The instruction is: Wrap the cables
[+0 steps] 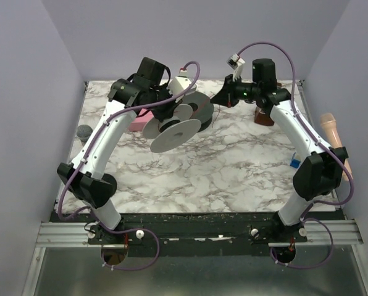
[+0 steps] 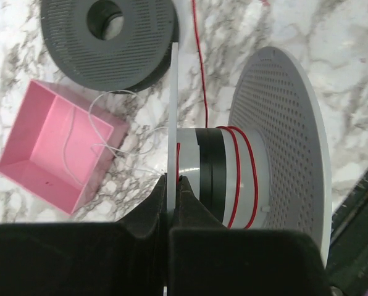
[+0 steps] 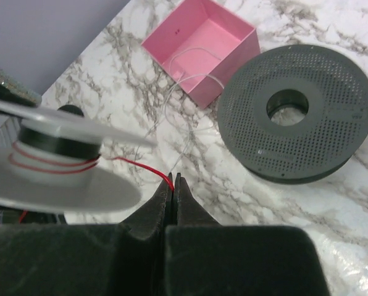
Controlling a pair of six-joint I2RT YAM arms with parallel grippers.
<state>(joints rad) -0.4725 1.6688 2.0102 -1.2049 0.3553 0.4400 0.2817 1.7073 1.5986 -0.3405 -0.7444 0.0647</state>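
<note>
A light grey spool [image 1: 175,128] is lifted above the marble table, and my left gripper [image 2: 173,182] is shut on the edge of its far flange. A few turns of thin red cable [image 2: 236,179] lie around the spool's hub [image 2: 209,176]. From there the cable [image 2: 204,80] runs taut away from the hub. In the right wrist view the same cable [image 3: 141,165] leaves the spool [image 3: 54,179] and ends between the tips of my right gripper [image 3: 173,179], which is shut on it. The right gripper [image 1: 220,97] hovers to the right of the spool.
A dark grey perforated spool [image 3: 298,111] lies flat on the table beside an open pink box [image 3: 202,46]. A thin white wire [image 2: 94,123] trails out of the box. A brown object [image 1: 264,117], a small blue piece [image 1: 295,162] and a peach handle [image 1: 332,132] sit at the right.
</note>
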